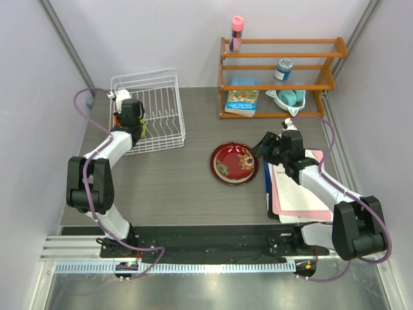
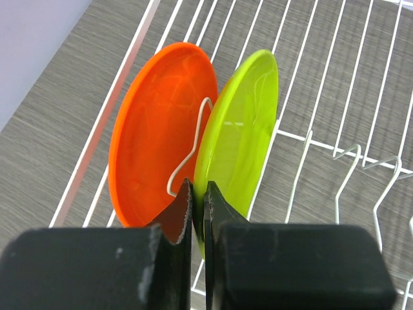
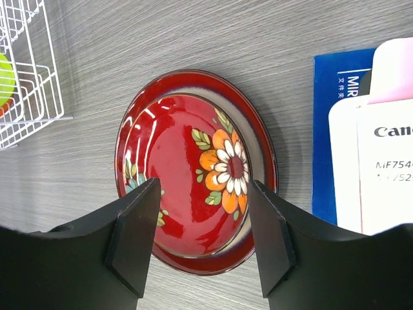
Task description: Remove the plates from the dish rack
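In the left wrist view an orange plate (image 2: 155,123) and a lime green plate (image 2: 242,129) stand on edge side by side among the prongs of the white wire dish rack (image 2: 348,161). My left gripper (image 2: 199,200) is shut on the near rim of the lime green plate. From above, the left gripper (image 1: 137,127) reaches into the left side of the dish rack (image 1: 161,97). A dark red floral plate (image 3: 187,174) lies on a larger red-rimmed plate (image 3: 268,155) on the table. My right gripper (image 3: 203,239) hovers open above their right edge, holding nothing.
An orange wooden shelf (image 1: 277,71) at the back right carries a teal dish (image 1: 290,97), a book (image 1: 242,102), a jar (image 1: 282,68) and a pink bottle (image 1: 237,32). A blue box (image 3: 342,129) with white papers (image 3: 387,161) lies right of the stacked plates.
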